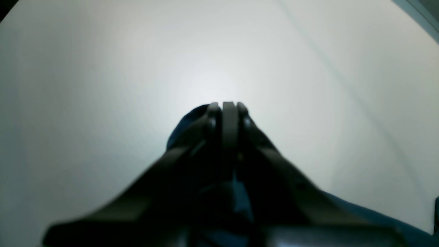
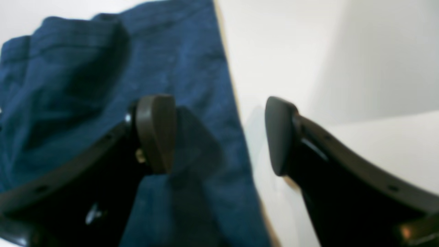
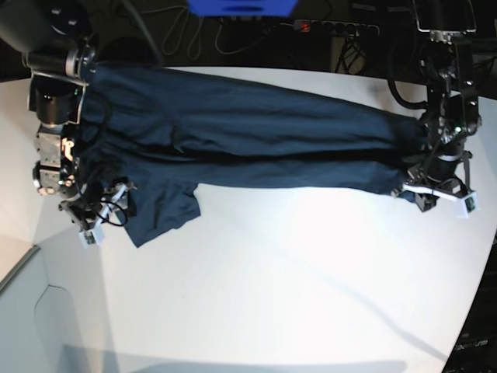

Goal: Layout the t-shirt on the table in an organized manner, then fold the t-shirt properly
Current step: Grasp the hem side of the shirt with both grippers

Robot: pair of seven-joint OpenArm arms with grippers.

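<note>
Left wrist view: my left gripper [image 1: 228, 106] has its fingers pressed together, and dark blue cloth shows behind and below them, so it appears clamped on the t-shirt [image 1: 181, 128], though the picture is blurred. Beyond the fingertips lies bare white table [image 1: 103, 68].

Right wrist view: my right gripper [image 2: 219, 135] stands with its fingers wide apart and nothing between them. One pad [image 2: 156, 132] is over the t-shirt [image 2: 103, 85], the other over the table [image 2: 281, 51], with the cloth's straight edge running between them.

Base view: the t-shirt [image 3: 248, 140] lies stretched in a long band across the far part of the table [image 3: 272, 272], wrinkled lengthwise, one sleeve [image 3: 159, 210] spread toward the near side.
</note>
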